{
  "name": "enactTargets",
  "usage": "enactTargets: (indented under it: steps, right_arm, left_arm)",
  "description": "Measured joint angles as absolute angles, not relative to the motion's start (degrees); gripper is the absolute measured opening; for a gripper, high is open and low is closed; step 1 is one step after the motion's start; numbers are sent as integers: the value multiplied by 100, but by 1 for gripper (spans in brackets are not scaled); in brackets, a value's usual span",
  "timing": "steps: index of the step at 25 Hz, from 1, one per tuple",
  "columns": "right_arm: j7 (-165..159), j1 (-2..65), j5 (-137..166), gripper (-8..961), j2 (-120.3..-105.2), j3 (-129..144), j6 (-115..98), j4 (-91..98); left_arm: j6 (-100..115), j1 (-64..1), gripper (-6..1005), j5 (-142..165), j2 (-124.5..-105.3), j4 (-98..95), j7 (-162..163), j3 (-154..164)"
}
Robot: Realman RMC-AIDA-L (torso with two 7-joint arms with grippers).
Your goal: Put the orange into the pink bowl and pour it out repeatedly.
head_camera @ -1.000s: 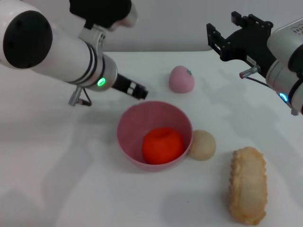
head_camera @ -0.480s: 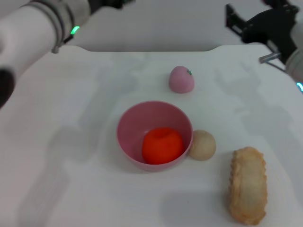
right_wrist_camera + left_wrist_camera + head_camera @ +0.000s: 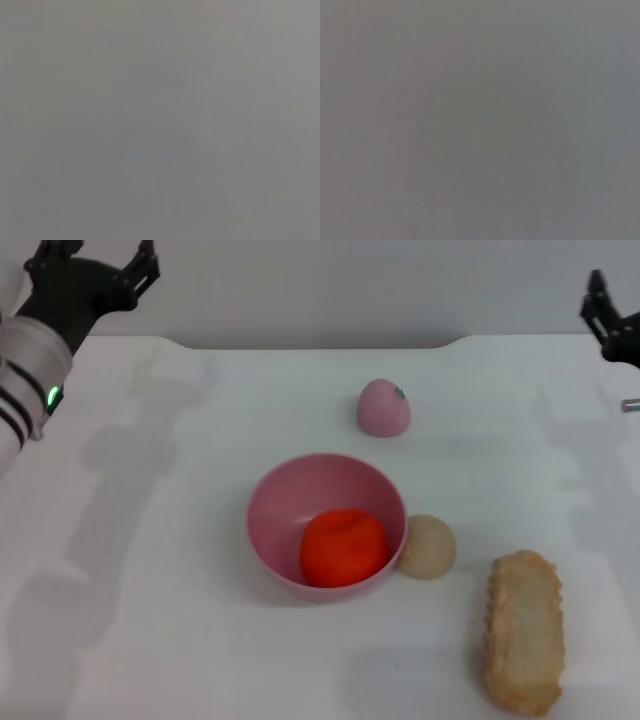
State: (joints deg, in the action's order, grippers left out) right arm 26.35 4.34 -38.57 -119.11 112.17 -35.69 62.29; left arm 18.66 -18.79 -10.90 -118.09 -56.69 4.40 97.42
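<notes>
While the orange (image 3: 343,546) sits inside the pink bowl (image 3: 290,502), low against the wall nearest the robot's right, both arms hang far from it. The bowl stands upright near the middle of the white bench (image 3: 150,620). A small beige ball (image 3: 428,546) rests just beside the bowl on the robot's right, touching or nearly touching its rim. Farther back, well apart from the bowl, a small pink peach-like fruit (image 3: 384,407) stands with a tiny green mark at its top. Toward the near right corner lies a long, pale, crusty piece of toy bread (image 3: 523,629), lengthwise away from the robot and apart from the ball.

The left claw (image 3: 95,265) shows at the far left corner of the head view, above the back edge of the bench, its dark fingers spread apart and holding nothing. The right claw (image 3: 608,320) is only partly in view at the far right edge; its fingers are apart. Both wrist views show only a flat grey field with nothing to make out.
</notes>
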Motion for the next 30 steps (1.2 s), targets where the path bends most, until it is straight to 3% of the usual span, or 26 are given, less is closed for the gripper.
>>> enactTargets:
  steps: [7, 30]
  right_arm:
    - [1707, 398, -3808, 804, -11861, 11145, -3746, 5896]
    - [1519, 589, -3859, 804, -11891, 11210, -4092, 5402]
  left_arm:
    - [3071, -1841, 840, -1122, -11821, -4654, 1190, 9699]
    - [3790, -2049, 839, -1160, -11823, -3874, 1259, 9598]
